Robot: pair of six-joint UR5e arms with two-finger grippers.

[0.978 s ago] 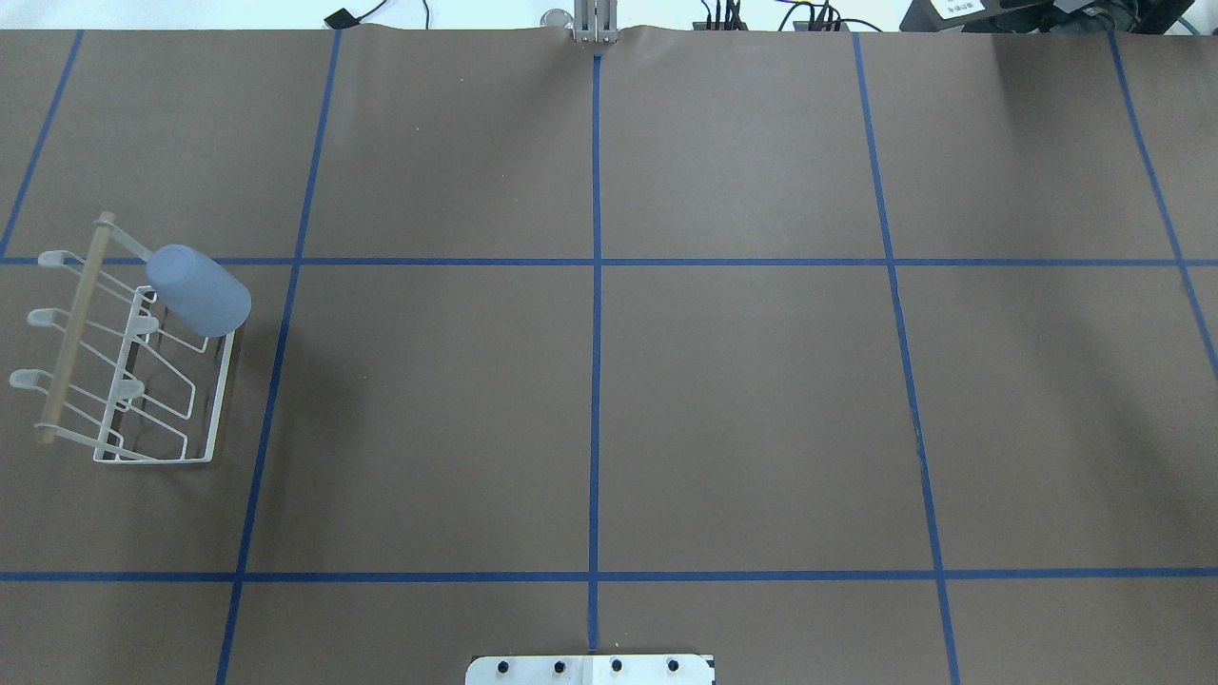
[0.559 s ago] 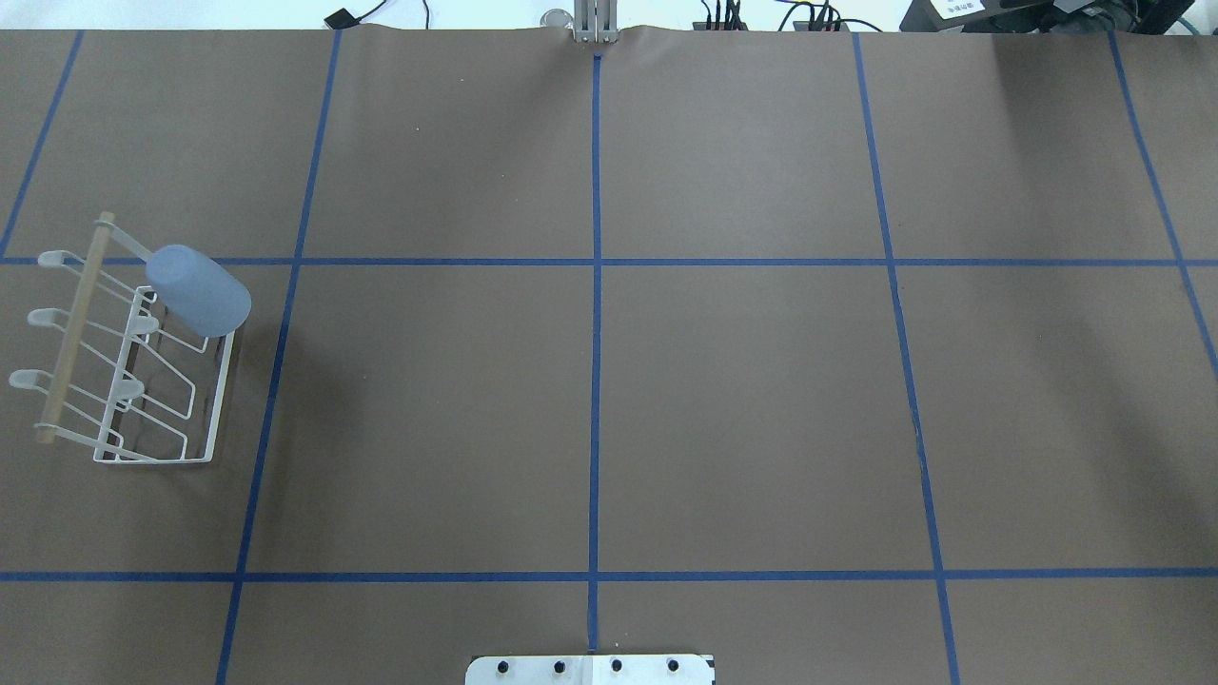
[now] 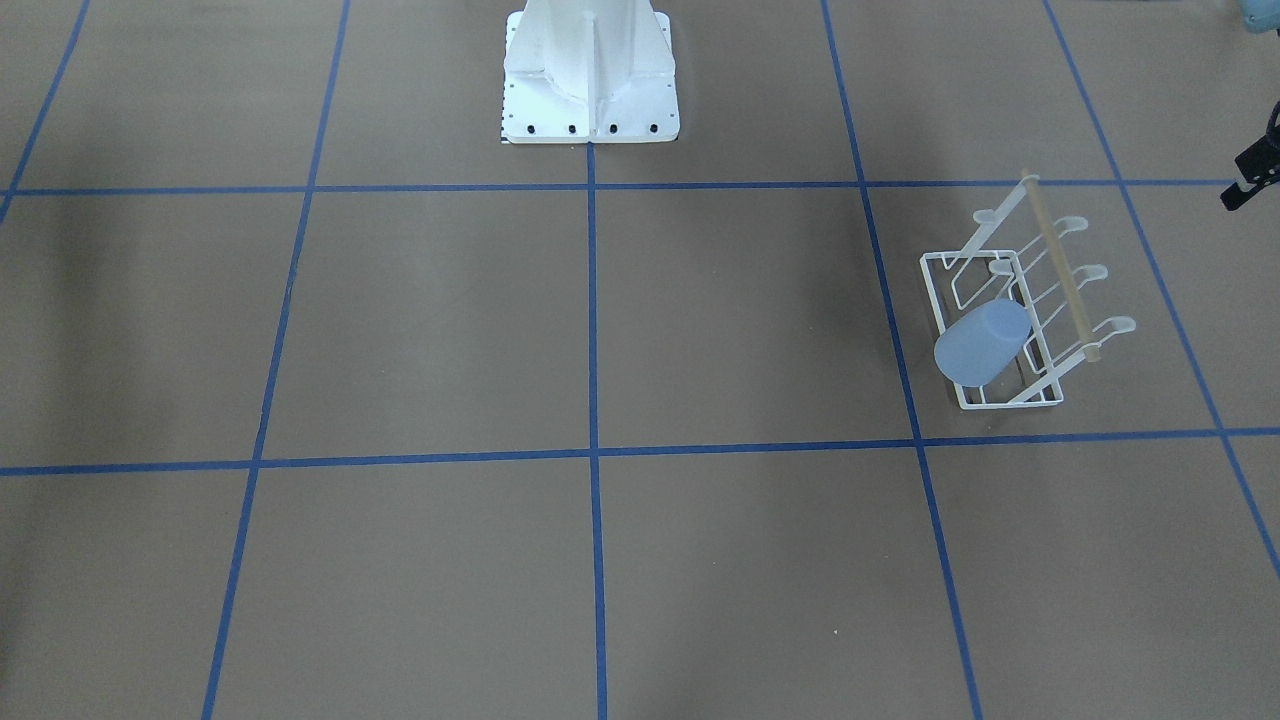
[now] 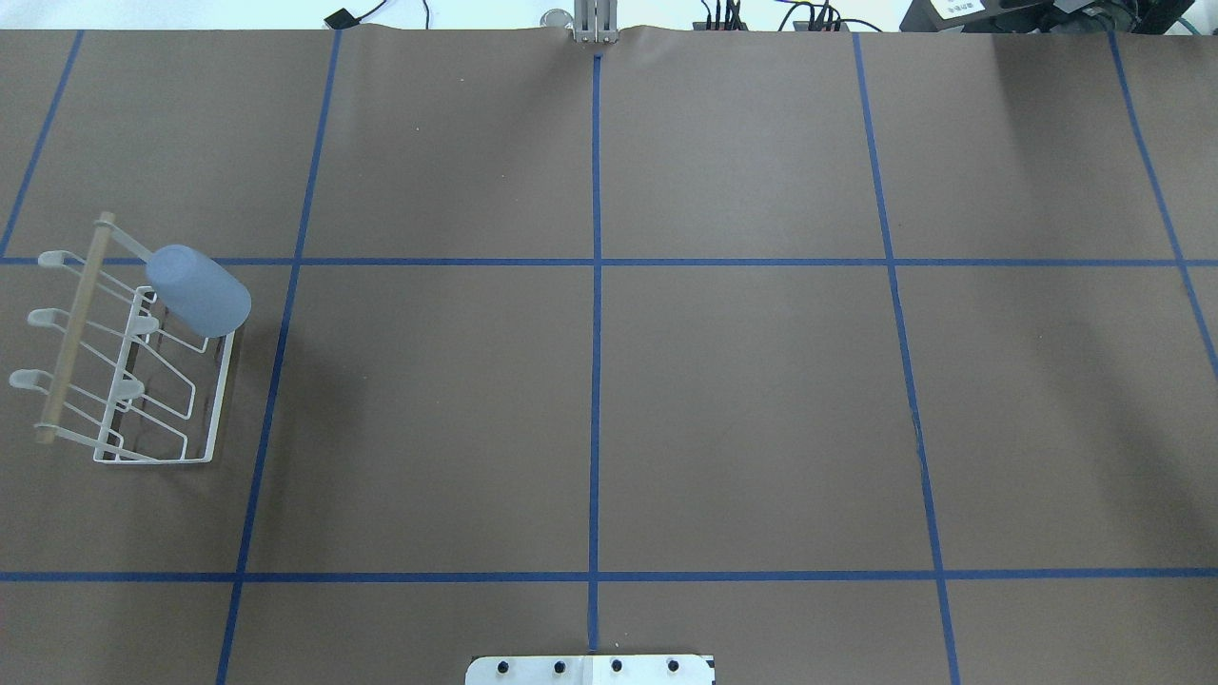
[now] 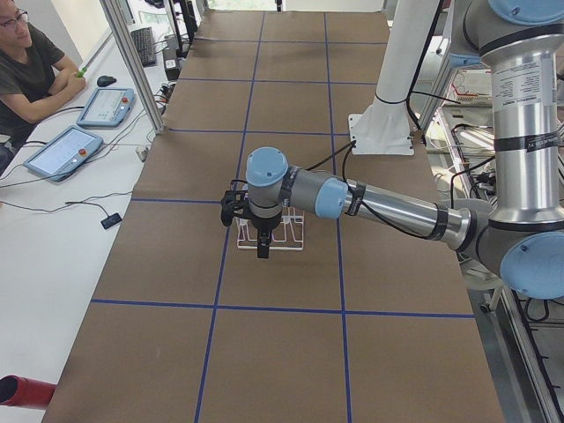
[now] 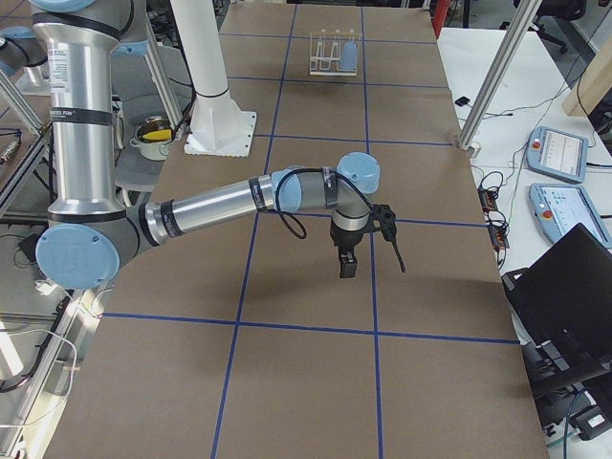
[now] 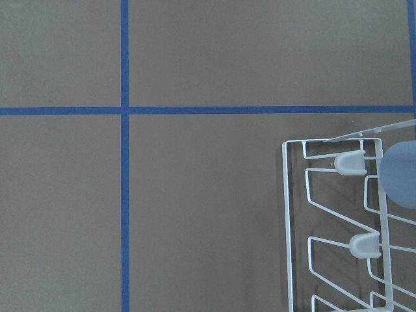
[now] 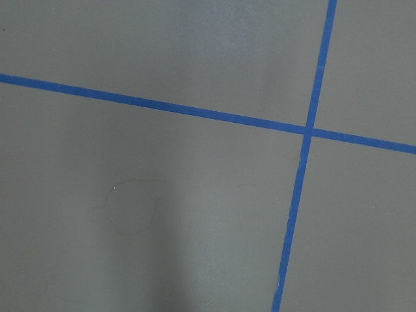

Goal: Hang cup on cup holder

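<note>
The pale blue cup (image 4: 198, 290) hangs upside down and tilted on the far prong of the white wire cup holder (image 4: 74, 328) at the table's left. Both show in the front view, the cup (image 3: 982, 343) on the cup holder (image 3: 1065, 270). The left wrist view shows the cup holder (image 7: 350, 162) and the cup's edge (image 7: 400, 175). My left gripper (image 5: 263, 242) hangs to the left of the cup holder, apart from the cup. My right gripper (image 6: 346, 263) hangs over bare table. I cannot tell if either gripper is open or shut.
The brown table cover (image 4: 742, 409) has a grid of blue tape lines. The robot's white base (image 3: 590, 75) stands at the near edge. An operator (image 5: 31, 66) sits at a side desk with tablets. A dark part (image 3: 1250, 180) shows at the front view's right edge.
</note>
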